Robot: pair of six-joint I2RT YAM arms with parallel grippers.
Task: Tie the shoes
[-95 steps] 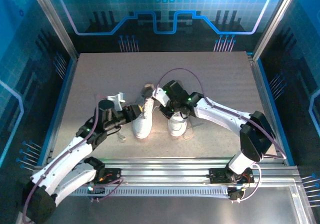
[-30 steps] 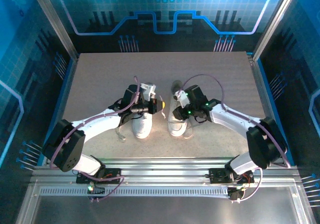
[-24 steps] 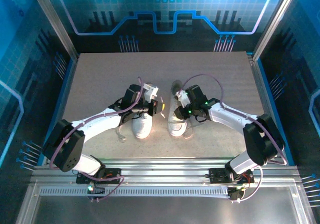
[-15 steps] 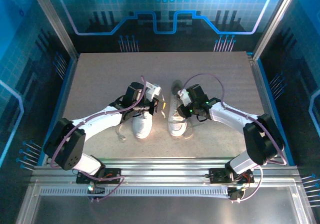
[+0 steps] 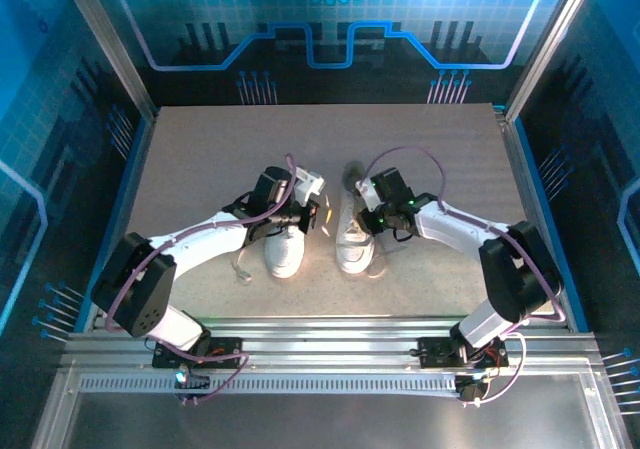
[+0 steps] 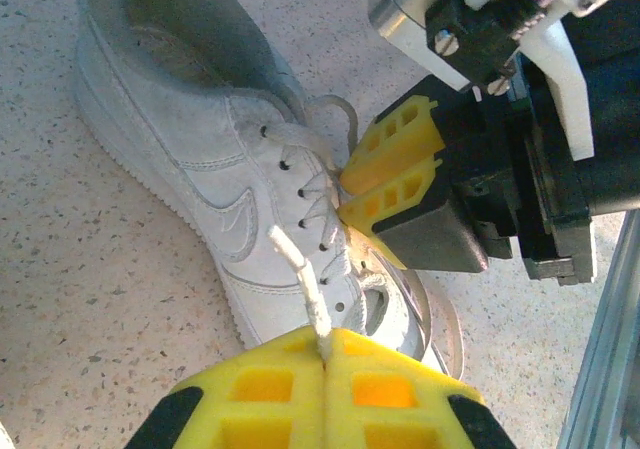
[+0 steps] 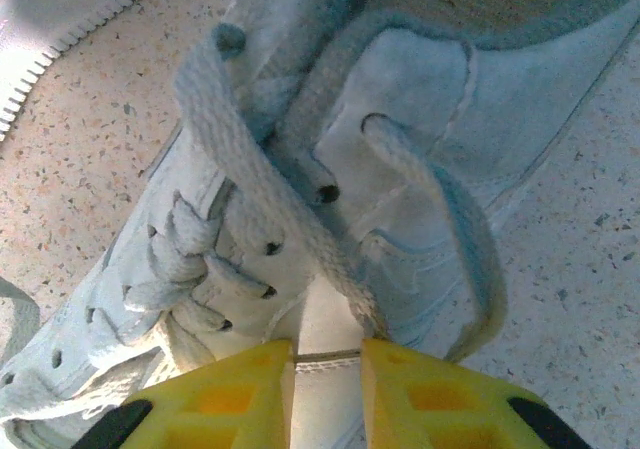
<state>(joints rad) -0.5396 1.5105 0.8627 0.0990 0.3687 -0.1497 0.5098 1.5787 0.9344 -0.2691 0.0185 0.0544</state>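
Where the arms reach out from the near rail (image 5: 330,344) to mid-table, we see the left gripper (image 6: 325,354) clamped tight on a lace end (image 6: 298,264) drawn up from the right shoe (image 5: 355,252). That shoe lies toe-near, just beside the left shoe (image 5: 284,254). Over the last few seconds the left arm has swung in from the left of the pair to the gap between the shoes. Within the last second the jaws of the right gripper (image 7: 325,359) have narrowed. They now stand slightly apart, with a second lace (image 7: 270,199) running across the gap from one to the other, not visibly pinched. We judge that both laces of the right shoe are nearly in hand, so the first crossing could follow. The left shoe is not being handled. Beyond the shoes the table (image 5: 200,149) is pale and finely speckled. Farther off, a blue-lit wall (image 5: 330,29) with glowing line patterns closes the cell.
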